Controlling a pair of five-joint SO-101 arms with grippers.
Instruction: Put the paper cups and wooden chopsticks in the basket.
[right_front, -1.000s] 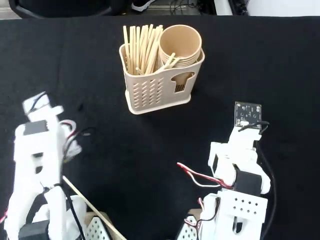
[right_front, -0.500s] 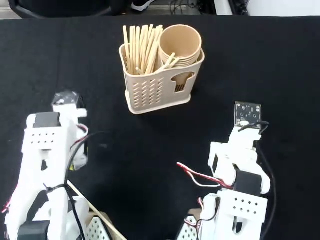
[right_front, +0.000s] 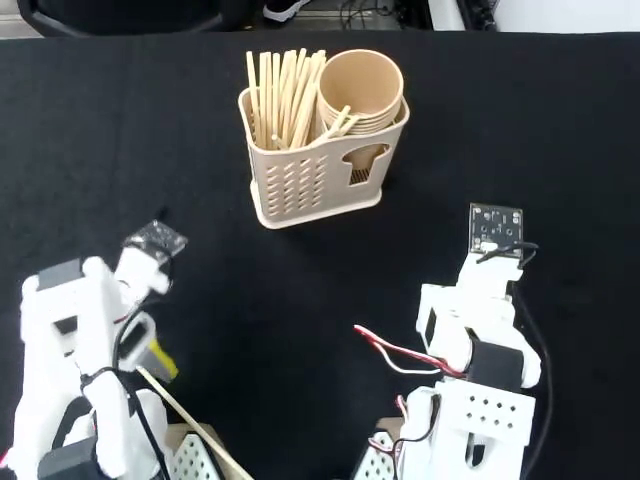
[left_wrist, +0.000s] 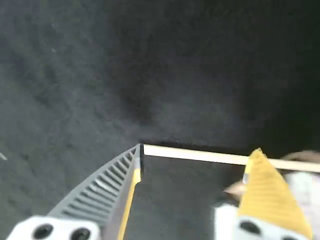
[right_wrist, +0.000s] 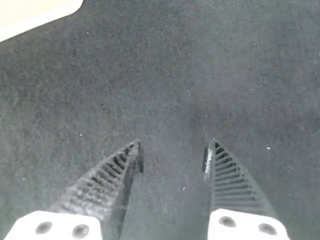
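**High view.** Bench (right_front: 560, 120) covered in black cloth. At the far edge there is a strip of pale floor with cables (right_front: 372, 12) and a dark chair base (right_front: 120, 14). Basket (right_front: 318, 180), cream with slotted walls, stands upright toward the far middle of the bench. One compartment holds a bundle of wooden chopsticks (right_front: 285, 92) standing on end. The other compartment holds stacked paper cups (right_front: 360, 88), mouths up. One loose chopstick (right_front: 190, 420) lies slantwise on the cloth at the near edge, beside the base of the left arm (right_front: 75, 330) and well apart from the basket. Right arm (right_front: 480, 345) is folded at the near right, also well apart from the basket.

**Left wrist view.** Left hand (left_wrist: 199, 150) is spread wide, low over the black cloth. The grey ribbed finger (left_wrist: 107, 182) and the yellow finger (left_wrist: 265, 185) are set far apart. The loose chopstick (left_wrist: 192, 156) lies crosswise at their tips: one end meets the grey tip and the stick runs on past the yellow tip. It is not clamped between the fingers.

**Right wrist view.** Right hand (right_wrist: 173, 147) holds nothing. Its two dark ribbed fingers (right_wrist: 107, 182) are parted by a moderate gap above bare black cloth. A pale patch (right_wrist: 30, 12) shows at a corner; I cannot tell what it is.
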